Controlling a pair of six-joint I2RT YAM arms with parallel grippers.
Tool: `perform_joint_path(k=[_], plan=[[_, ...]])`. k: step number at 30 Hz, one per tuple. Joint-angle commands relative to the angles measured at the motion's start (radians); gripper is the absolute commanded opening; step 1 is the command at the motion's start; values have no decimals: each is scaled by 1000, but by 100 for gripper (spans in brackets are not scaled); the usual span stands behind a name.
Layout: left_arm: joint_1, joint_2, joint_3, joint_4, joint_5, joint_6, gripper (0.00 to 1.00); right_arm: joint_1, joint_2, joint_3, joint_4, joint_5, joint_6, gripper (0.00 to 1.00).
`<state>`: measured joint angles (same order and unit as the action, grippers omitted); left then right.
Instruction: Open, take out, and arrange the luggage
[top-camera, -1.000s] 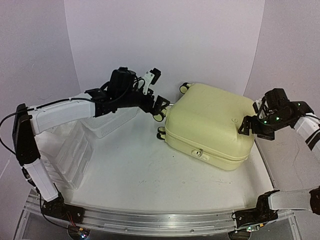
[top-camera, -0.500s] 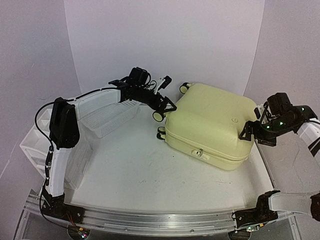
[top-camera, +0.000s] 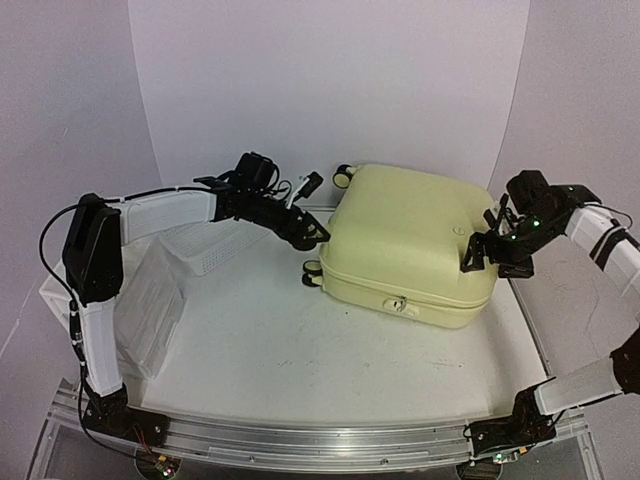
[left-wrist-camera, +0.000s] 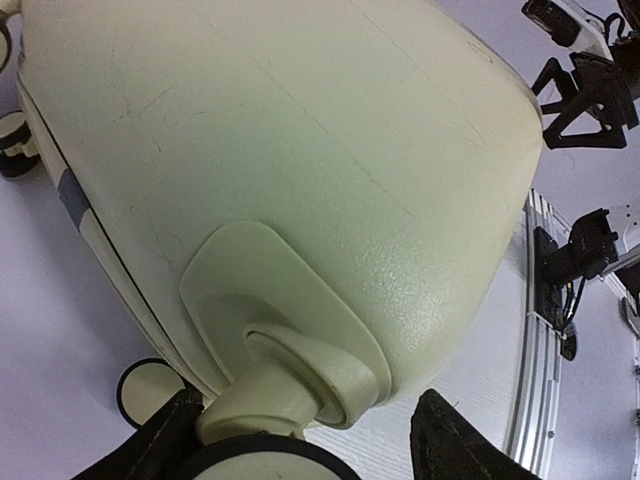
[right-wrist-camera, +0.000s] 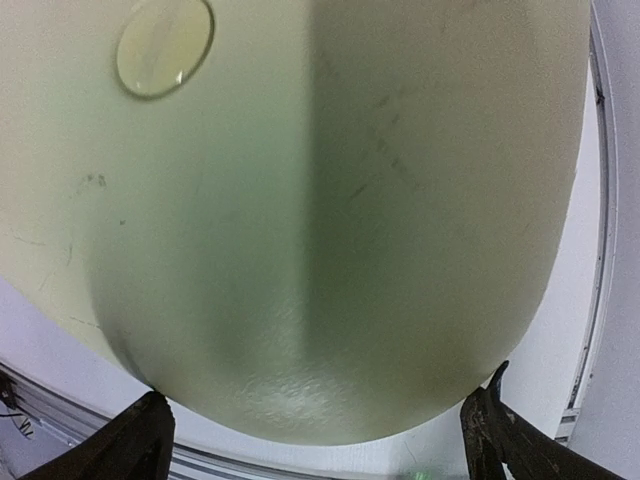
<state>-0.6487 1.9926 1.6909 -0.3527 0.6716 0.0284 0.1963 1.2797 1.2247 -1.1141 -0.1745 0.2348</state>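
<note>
I've got bare table (top-camera: 290, 370) in front of the luggage (top-camera: 410, 240), wide enough for either arm to pass. On the left, the white mesh basket (top-camera: 215, 245) and the drawer organizer (top-camera: 150, 310) crowd that edge. The left gripper (top-camera: 314, 235) straddles a caster wheel (left-wrist-camera: 270, 462), hemmed in by the shell. The right gripper (top-camera: 478, 255) spans the luggage's right corner, with a narrow strip of table beside it.

luggage (top-camera: 410, 240) slid left (slightly), right end effector (top-camera: 482, 243) — closer in
</note>
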Motion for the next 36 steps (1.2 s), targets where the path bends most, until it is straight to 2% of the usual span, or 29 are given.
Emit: perform_joint_path(k=[1, 3, 6, 9, 11, 14, 16, 20, 22, 26, 28, 30, 32, 36], plan=[[-39, -122, -118, -110, 57, -109, 67, 91, 201, 104, 223, -36, -56, 98], [-41, -141, -137, -100, 56, -146, 65, 96, 227, 148, 197, 14, -50, 98], [-55, -151, -151, -97, 67, -186, 63, 102, 166, 145, 146, 125, -40, 98], [-76, -163, -158, -95, 73, -193, 64, 104, 18, 56, 112, 198, -36, 98], [-89, -171, -157, -95, 81, -193, 65, 109, -82, -43, 138, 142, -34, 98], [-100, -180, -154, -95, 90, -195, 65, 120, -214, -266, 374, -83, 18, 95], [-100, -186, -156, -95, 87, -203, 63, 126, -275, -419, 586, -178, 52, 81], [-99, -197, -167, -95, 77, -217, 60, 147, -255, -563, 946, -215, 62, 61], [-100, -201, -174, -95, 74, -224, 59, 179, -206, -587, 1052, -194, 39, 55], [-100, -210, -187, -95, 66, -232, 56, 246, -159, -670, 1279, -34, 23, 57], [-100, -214, -188, -95, 62, -237, 53, 256, -161, -711, 1348, 76, 35, 56], [-100, -220, -188, -95, 60, -238, 49, 261, -155, -766, 1451, 118, 47, 52], [-100, -226, -185, -95, 50, -239, 45, 265, -136, -792, 1497, 161, 57, 46], [-100, -230, -176, -95, 51, -244, 40, 277, -68, -793, 1532, 175, 58, 45]])
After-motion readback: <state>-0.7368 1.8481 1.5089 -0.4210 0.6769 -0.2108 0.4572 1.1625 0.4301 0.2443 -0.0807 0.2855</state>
